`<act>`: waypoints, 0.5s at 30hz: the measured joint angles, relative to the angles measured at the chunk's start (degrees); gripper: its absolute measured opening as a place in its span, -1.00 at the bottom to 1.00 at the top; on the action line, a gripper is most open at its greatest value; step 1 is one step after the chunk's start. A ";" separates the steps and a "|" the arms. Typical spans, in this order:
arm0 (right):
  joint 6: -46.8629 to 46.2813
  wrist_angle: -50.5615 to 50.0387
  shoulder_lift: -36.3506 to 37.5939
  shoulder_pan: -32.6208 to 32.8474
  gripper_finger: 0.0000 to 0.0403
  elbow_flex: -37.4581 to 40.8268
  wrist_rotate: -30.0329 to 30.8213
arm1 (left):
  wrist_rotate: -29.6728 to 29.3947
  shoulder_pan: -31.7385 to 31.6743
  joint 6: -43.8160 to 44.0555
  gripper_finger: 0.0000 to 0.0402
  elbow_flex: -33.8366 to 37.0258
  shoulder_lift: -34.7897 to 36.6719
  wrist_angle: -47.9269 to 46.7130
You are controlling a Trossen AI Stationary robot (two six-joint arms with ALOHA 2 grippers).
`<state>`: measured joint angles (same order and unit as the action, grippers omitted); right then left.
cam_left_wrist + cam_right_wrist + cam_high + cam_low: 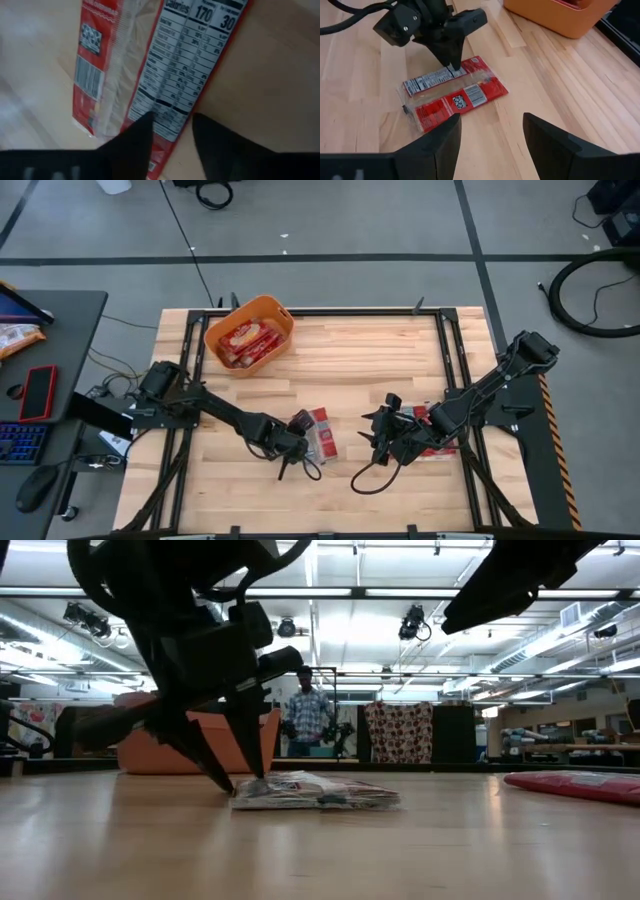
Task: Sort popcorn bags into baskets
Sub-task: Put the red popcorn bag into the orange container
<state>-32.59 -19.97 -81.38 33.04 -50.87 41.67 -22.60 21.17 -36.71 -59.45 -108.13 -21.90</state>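
Left gripper (pixel 451 64): tips down on the long edge of the popcorn packet (pixel 454 93), fingers a little apart and straddling that edge, one over the nutrition panel and one on the bare wood; not yet pinching it, as far as I can judge.
Packet, position: lies flat, printed back up, near the middle of the table (pixel 380 360), well apart from the basket (pixel 249 331).
Packet, handling: looks light, thin and soft, with a crinkly, likely slippery wrapper; it would probably slide or buckle if pushed.
Packet, where to hold: the sealed long edge under the fingertips seems best, since the flat face offers nothing to pinch.
Right gripper (pixel 385 435): fingers partly open, empty, hovering just beside the packet on its other side.
Basket: orange, at the far left of the table, already holding several red packets.
Other packet (pixel 575 785): lies flat under the right arm.
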 joint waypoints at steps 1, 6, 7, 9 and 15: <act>0.04 0.04 0.00 0.00 0.08 0.00 -0.02 | 0.05 0.00 0.02 -0.36 0.02 -0.04 -0.11; 0.17 0.65 0.00 0.00 0.08 0.00 -0.04 | 0.13 -0.07 0.31 -0.86 0.13 -0.14 -0.26; 0.19 0.68 0.00 0.00 0.08 0.00 -0.04 | 0.25 -0.08 0.33 -0.92 0.14 -0.15 -0.24; 0.17 0.66 0.00 0.00 0.08 0.00 -0.04 | 0.25 -0.08 0.38 -0.95 0.14 -0.21 -0.15; 0.53 1.71 -0.05 0.00 0.08 0.00 -3.38 | 2.88 -0.91 2.32 -0.98 -0.03 3.06 -1.94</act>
<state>-32.06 -18.26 -81.43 33.04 -50.87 38.29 -19.73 20.26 -34.39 -59.48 -105.07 -23.84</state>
